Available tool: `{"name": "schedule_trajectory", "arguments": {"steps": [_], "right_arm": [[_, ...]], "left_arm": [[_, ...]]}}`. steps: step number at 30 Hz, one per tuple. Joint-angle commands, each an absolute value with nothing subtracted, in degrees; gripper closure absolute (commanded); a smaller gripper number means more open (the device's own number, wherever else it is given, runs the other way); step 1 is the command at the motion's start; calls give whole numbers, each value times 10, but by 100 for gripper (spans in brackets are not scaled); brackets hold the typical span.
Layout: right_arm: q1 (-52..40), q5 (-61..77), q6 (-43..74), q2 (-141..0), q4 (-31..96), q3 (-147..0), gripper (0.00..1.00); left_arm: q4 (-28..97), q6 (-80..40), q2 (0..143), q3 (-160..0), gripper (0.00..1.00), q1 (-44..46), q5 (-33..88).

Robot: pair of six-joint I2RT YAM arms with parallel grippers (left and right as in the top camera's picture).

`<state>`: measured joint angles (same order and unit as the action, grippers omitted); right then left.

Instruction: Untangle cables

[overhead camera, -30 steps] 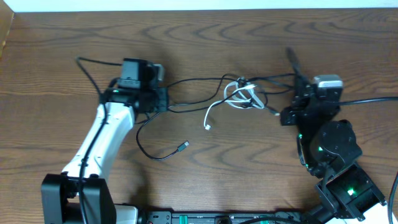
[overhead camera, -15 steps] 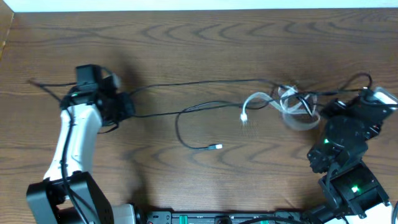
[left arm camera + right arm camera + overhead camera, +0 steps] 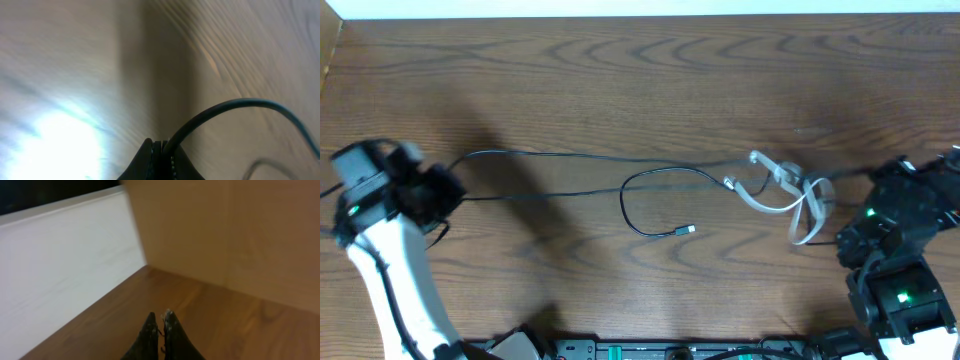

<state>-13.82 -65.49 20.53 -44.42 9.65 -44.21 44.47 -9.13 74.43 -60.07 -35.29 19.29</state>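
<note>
As arms swing apart toward 9 and 3 o'clock, black cable [image 3: 580, 158] draws out long across table [image 3: 620, 80]. Left gripper [image 3: 162, 150] clamped on it. Right gripper [image 3: 161, 325] closed, hold unclear. White-cable knot [image 3: 790, 192], dragged to 3 o'clock, looser, not freed.

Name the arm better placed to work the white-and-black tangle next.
Right. The tangle lies just beside the right tool, which is shut. The left tool sits at the far side, shut on a black cable, so it would have to let go and cross over.
</note>
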Motion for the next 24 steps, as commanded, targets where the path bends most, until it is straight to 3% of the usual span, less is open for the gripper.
{"name": "schedule_trajectory", "arguments": {"steps": [1, 6, 15, 19, 24], "right_arm": [[-95, -714, 238, -435, 97, -452, 99], [-36, -536, 249, -438, 96, -452, 99], [77, 46, 225, -556, 25, -452, 99], [85, 342, 190, -646, -58, -452, 99], [62, 605, 190, -739, -168, -452, 99]], "left_arm": [[446, -126, 714, -598, 92, -408, 145], [449, -144, 687, -598, 92, -446, 182], [456, -134, 684, -598, 92, -447, 196], [456, -122, 684, -598, 92, -447, 235], [460, -120, 684, -598, 92, -447, 245]]}}
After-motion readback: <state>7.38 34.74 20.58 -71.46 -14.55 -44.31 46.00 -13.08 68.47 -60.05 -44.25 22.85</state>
